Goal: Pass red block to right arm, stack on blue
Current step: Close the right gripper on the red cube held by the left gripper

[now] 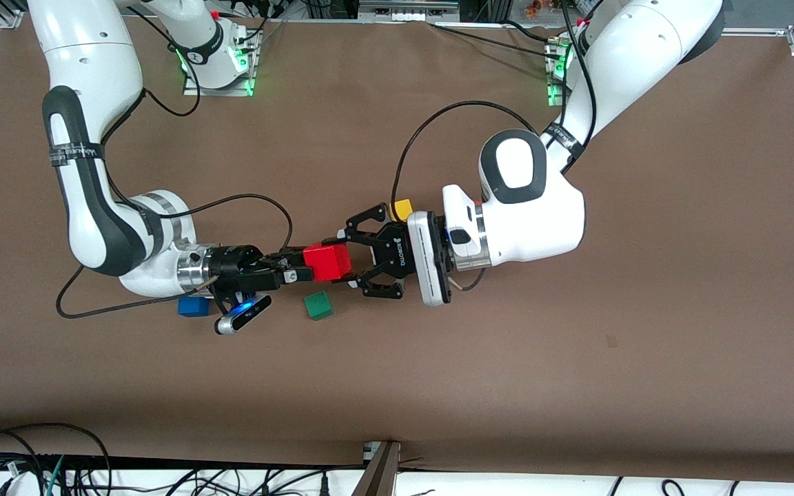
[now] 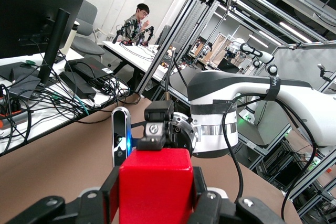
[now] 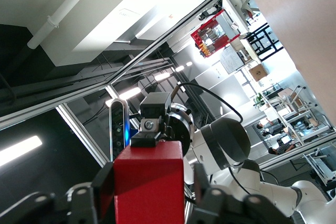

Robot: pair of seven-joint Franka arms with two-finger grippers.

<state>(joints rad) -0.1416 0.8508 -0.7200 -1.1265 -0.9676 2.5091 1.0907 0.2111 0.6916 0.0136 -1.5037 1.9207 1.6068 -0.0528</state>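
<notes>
The red block (image 1: 328,262) hangs above the table, with my left gripper (image 1: 346,261) shut on it; in the left wrist view both pads press the sides of the red block (image 2: 155,187). From the right arm's end, my right gripper (image 1: 299,267) reaches onto the same block. In the right wrist view its fingers straddle the red block (image 3: 148,187): one pad lies against it and a narrow gap shows at the other. The blue cube (image 1: 194,306) rests on the table below the right wrist, partly hidden by it.
A green cube (image 1: 318,304) lies on the brown table (image 1: 576,386), farther from the front camera than the held block. A yellow cube (image 1: 403,209) sits by the left gripper, partly covered. Cables trail from both arms.
</notes>
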